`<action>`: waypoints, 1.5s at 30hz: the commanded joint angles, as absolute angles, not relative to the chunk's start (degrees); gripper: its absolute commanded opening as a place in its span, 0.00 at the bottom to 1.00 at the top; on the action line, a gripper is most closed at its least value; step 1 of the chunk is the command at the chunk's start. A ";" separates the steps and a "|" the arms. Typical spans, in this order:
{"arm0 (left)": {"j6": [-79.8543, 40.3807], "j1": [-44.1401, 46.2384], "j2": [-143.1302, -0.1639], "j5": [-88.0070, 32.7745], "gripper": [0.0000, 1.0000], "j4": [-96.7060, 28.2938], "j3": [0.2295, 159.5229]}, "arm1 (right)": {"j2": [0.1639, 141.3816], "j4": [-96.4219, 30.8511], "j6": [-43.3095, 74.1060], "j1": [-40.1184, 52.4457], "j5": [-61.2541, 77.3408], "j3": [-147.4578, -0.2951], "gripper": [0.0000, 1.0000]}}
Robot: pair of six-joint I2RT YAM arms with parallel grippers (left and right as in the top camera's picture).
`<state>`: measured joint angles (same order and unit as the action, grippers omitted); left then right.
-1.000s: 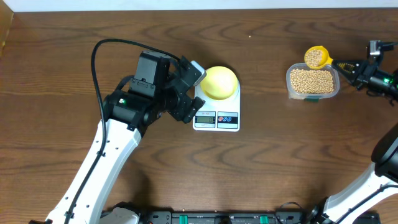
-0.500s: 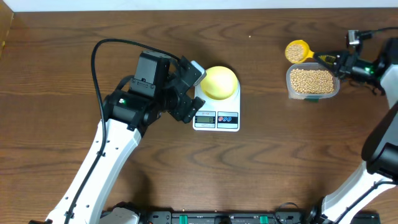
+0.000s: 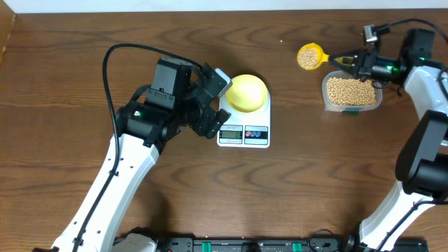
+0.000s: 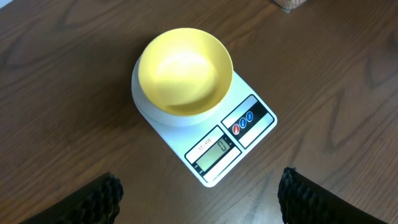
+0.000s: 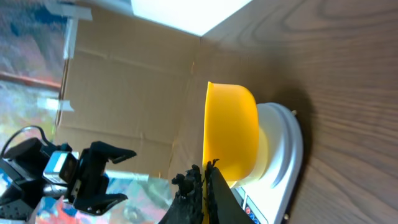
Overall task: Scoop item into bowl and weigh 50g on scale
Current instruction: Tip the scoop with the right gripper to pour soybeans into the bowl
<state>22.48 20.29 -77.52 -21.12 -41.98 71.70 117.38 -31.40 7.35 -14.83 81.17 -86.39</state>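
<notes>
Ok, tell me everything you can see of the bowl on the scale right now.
The bowl is small, round and pale yellow, smooth and matte like plastic, with a thin plain rim. It is empty. It stands upright and centred on the round platform of the white scale, nearly covering that platform. Only the platform touches it; nothing else is in contact with it.
</notes>
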 commanded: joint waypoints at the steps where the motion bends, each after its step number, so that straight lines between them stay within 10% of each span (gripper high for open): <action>1: 22.00 19.99 -77.47 -21.85 0.82 -41.95 71.31 | 117.69 -30.72 8.34 -12.03 82.41 -86.41 0.01; 45: 21.98 19.99 -77.47 -21.85 0.82 -41.95 71.31 | 117.69 -26.13 -10.83 4.99 72.10 -86.39 0.01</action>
